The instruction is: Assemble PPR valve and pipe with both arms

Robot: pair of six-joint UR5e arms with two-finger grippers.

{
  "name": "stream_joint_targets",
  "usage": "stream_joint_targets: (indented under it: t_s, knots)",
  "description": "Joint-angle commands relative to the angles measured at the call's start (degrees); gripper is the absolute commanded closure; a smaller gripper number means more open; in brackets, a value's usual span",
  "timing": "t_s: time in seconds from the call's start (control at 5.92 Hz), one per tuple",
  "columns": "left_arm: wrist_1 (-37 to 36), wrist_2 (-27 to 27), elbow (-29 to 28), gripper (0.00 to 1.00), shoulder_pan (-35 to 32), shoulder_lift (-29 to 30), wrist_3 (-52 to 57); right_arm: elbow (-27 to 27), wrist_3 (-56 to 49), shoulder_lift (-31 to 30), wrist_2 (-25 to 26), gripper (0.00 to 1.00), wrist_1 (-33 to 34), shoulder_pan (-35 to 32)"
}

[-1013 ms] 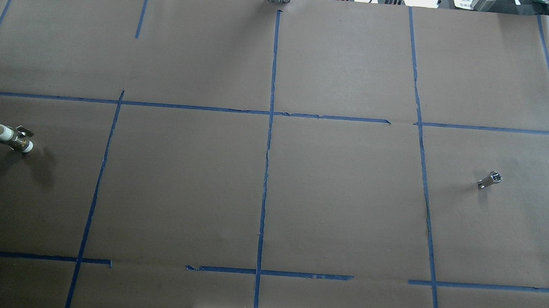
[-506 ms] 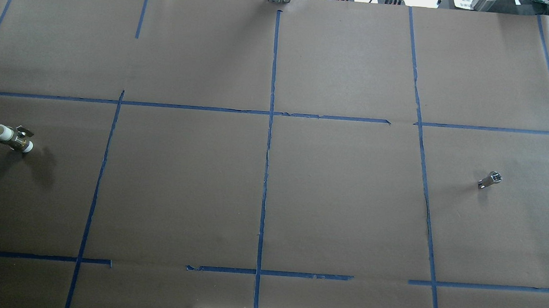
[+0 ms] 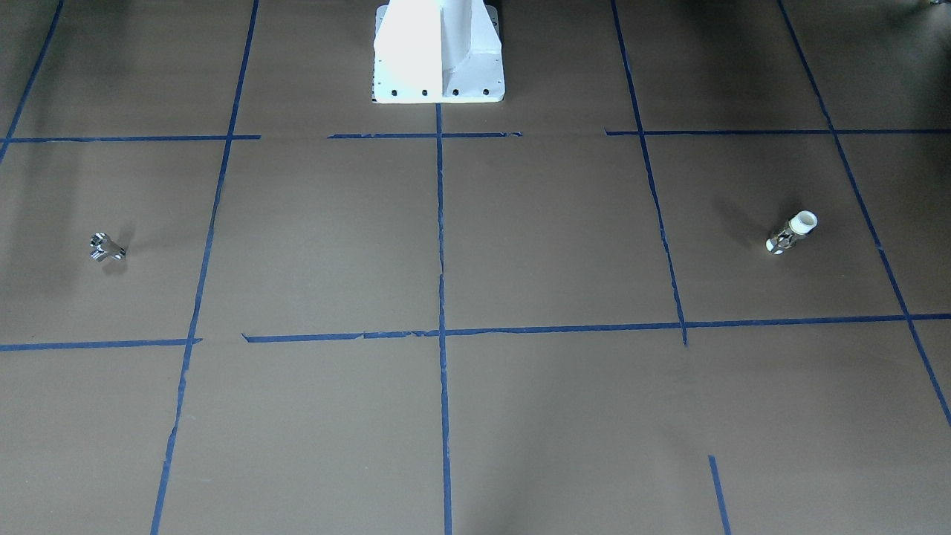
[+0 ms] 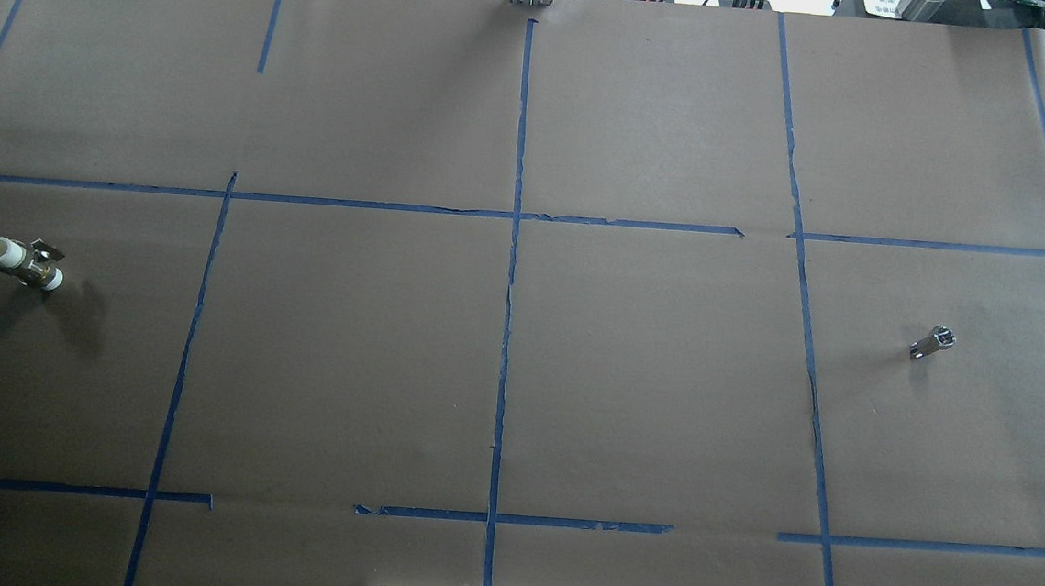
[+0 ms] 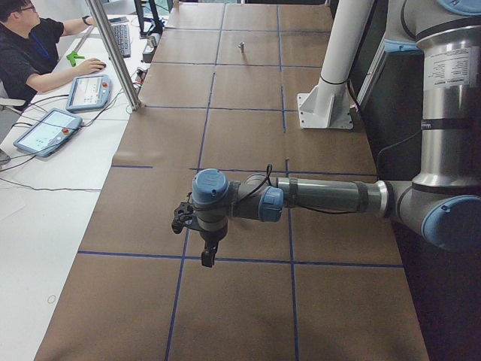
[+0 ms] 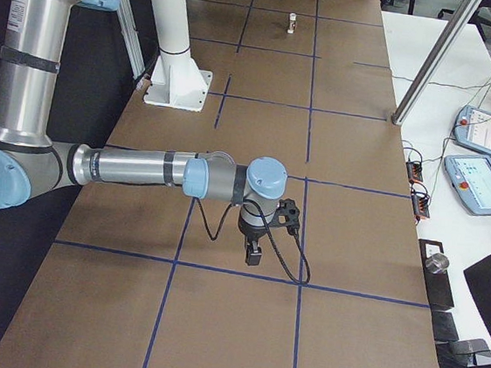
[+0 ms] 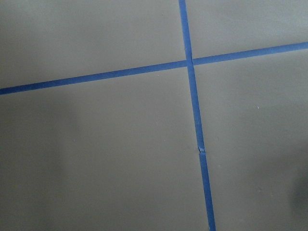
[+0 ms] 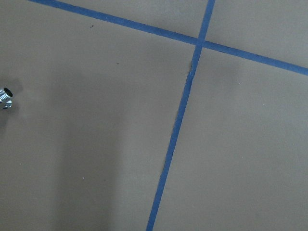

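Observation:
The PPR valve, a stubby brass piece with white ends, lies on the brown table at the far left of the overhead view; it also shows in the front-facing view (image 3: 792, 232). The pipe, a tiny chrome T-shaped fitting, lies at the far right, and shows in the front-facing view (image 3: 106, 248) and at the right wrist view's left edge (image 8: 6, 96). My left gripper (image 5: 208, 256) and right gripper (image 6: 254, 255) hang over bare paper, each showing only in a side view. I cannot tell whether they are open or shut.
Blue tape lines (image 4: 510, 283) divide the brown paper into squares. The white robot base (image 3: 438, 52) stands at the table's near edge. An operator (image 5: 30, 45) and tablets (image 6: 478, 182) are beside the table. A metal post (image 5: 113, 53) stands at its far edge.

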State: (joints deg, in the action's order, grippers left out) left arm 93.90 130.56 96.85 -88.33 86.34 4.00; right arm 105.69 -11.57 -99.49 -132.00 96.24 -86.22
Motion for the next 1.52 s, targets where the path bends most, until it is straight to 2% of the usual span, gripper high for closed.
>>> stream_joint_targets:
  t_s: [0.0, 0.17, 0.34, 0.51, 0.84, 1.18, 1.35]
  knots:
    - [0.8, 0.5, 0.1, 0.0, 0.2, 2.4, -0.5, 0.5, 0.1, 0.2, 0.0, 0.0, 0.0, 0.0]
    - [2.3, 0.4, 1.3, 0.0, 0.4, 2.4, -0.5, 0.6, 0.1, 0.2, 0.0, 0.0, 0.0, 0.0]
    - [8.7, 0.6, 1.8, 0.0, 4.2, 1.7, -2.0, 0.7, 0.1, 0.1, -0.2, 0.0, 0.0, 0.0]
    - [9.5, -0.1, 3.2, 0.0, 10.1, 1.8, -11.6, 0.5, 0.1, 0.1, -0.2, 0.0, 0.0, 0.0]
    - [12.6, -0.1, 5.6, 0.0, 16.3, 0.9, -21.8, 0.0, 0.0, 0.1, -0.1, 0.0, 0.0, 0.0]
    - [23.3, -0.3, 5.4, 0.0, 23.5, -2.3, -33.2, 0.0, 0.0, 0.2, -0.1, 0.0, 0.1, 0.0]
    - [24.5, -0.7, 4.8, 0.0, 25.6, -2.2, -36.4, 0.0, 0.0, 0.2, -0.1, 0.0, 0.1, 0.0]
